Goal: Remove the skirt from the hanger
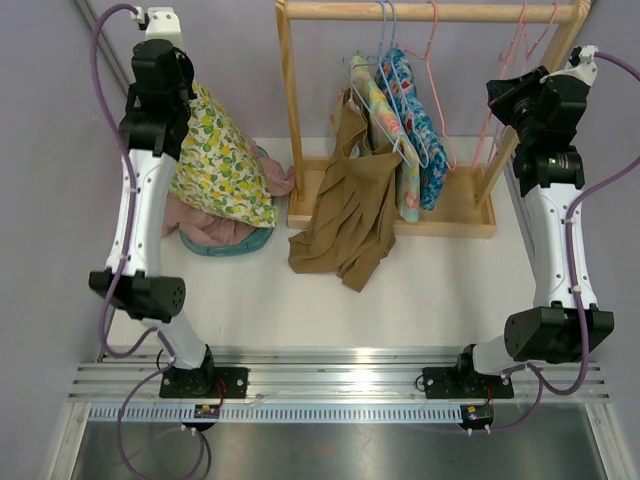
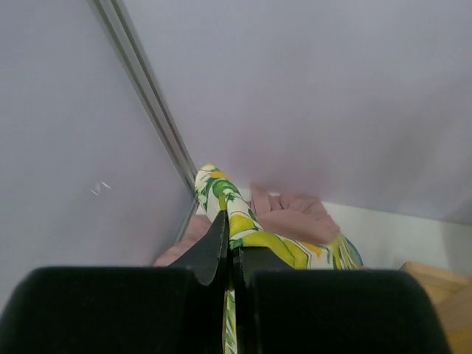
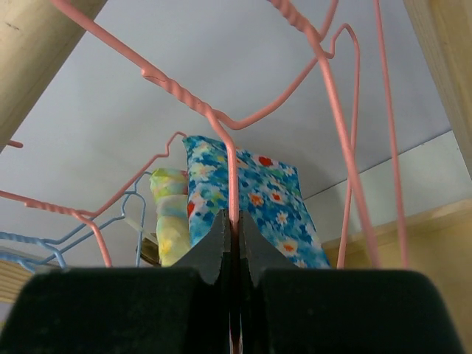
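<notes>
The lemon-print skirt (image 1: 222, 160) hangs from my left gripper (image 1: 168, 100), high at the far left, off the rack. In the left wrist view the gripper (image 2: 230, 247) is shut on the skirt's yellow and green cloth (image 2: 247, 225). My right gripper (image 1: 510, 98) is at the right end of the wooden rack (image 1: 430, 12). In the right wrist view it (image 3: 236, 232) is shut on the thin wire of an empty pink hanger (image 3: 233, 177).
A pile of pink and teal clothes (image 1: 215, 232) lies under the skirt. A brown garment (image 1: 345, 215) droops from the rack onto the table. Blue floral (image 1: 425, 135) and yellow-green garments hang on the rack. More pink hangers (image 3: 354, 147) hang beside the right gripper.
</notes>
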You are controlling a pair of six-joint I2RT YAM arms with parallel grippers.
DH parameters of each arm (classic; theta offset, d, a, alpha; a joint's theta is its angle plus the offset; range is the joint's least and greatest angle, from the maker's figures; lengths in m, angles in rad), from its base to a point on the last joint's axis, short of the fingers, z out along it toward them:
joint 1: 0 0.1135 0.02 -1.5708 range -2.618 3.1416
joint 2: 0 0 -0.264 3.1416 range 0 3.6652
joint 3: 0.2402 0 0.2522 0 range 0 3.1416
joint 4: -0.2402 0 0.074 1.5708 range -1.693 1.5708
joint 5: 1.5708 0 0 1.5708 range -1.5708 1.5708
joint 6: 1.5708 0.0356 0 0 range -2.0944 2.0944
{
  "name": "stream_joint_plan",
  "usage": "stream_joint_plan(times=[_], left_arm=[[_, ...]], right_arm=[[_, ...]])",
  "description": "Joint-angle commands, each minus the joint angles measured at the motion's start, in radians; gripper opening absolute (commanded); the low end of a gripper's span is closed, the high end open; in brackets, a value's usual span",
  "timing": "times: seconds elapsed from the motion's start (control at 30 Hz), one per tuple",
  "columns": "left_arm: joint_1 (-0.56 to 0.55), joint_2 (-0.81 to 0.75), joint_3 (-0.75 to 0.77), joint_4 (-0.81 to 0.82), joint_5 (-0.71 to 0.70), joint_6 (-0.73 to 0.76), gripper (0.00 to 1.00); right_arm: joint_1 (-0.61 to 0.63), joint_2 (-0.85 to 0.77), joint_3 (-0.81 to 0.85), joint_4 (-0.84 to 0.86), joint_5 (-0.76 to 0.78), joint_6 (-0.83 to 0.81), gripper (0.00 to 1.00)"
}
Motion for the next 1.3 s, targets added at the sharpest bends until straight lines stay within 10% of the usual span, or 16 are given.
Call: stream_joint_plan(times=[0.0, 0.07, 0.1, 0.2, 0.57, 0.97, 1.27], left_arm=[[0.094, 0.126, -0.023, 0.024, 0.135, -0.16, 0.0], [0.123, 0.155, -0.058, -0.023, 0.144, -0.211, 0.0], [0.126, 0.169, -0.08, -0.035, 0.14, -0.25, 0.13], [0.126, 0.154, -0.167, -0.075, 0.201, -0.301, 0.99], [0.022, -0.41, -0.62, -0.132, 0.175, -0.341, 0.99], [-0.143, -0.854, -1.262, -0.124, 0.149, -0.417, 0.99], [-0.146, -0.929, -1.332, -0.122, 0.097, -0.43, 0.99]], right_arm=[[-0.007, -0.116, -0.09, 0.01, -0.021, 0.008, 0.0], [-0.007, -0.149, -0.121, 0.007, -0.018, 0.005, 0.04], [-0.007, -0.176, -0.138, 0.007, -0.016, -0.009, 0.36], [-0.007, -0.216, -0.127, -0.034, 0.004, -0.043, 0.99], [-0.007, -0.291, 0.014, -0.156, -0.053, -0.135, 0.99], [0.122, 0.021, 0.362, -0.255, -0.358, -0.138, 0.95], [0.196, 0.083, 0.266, -0.243, -0.233, -0.17, 0.91]])
